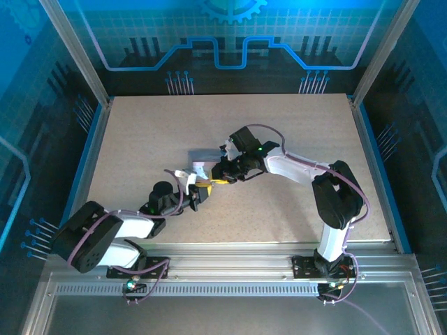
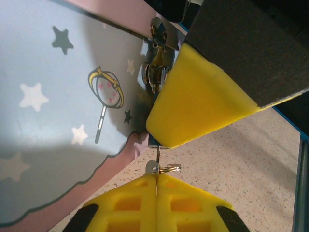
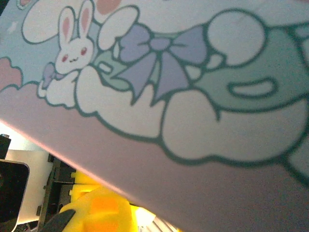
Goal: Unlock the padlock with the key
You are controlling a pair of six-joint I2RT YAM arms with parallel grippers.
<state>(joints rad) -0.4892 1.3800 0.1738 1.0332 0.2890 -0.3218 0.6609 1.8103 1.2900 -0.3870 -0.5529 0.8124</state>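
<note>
the left gripper (image 2: 157, 182) is clenched on the key (image 2: 157, 162), blade pointing up toward the padlock (image 2: 155, 75) at the edge of the tin (image 2: 58, 121) (print: stars, a wand, a bunny with a bow). the right gripper (image 1: 223, 177) has a yellow finger (image 2: 193, 101) just beside the lock; whether it grips anything i cannot tell.

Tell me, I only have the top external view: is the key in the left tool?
Observer: Yes. On the left wrist view, the left tool is shut on the key, a thin sliver poking out between its fingertips.
Operator: Is it lined up with the padlock?
Observer: Not in yet. The padlock sits at the tin edge, and a yellow finger of the right tool sits between it and the key.
Operator: Does the right tool hold the tin?
Observer: Cannot tell. The right wrist view shows the tin's bunny print close up.
</note>
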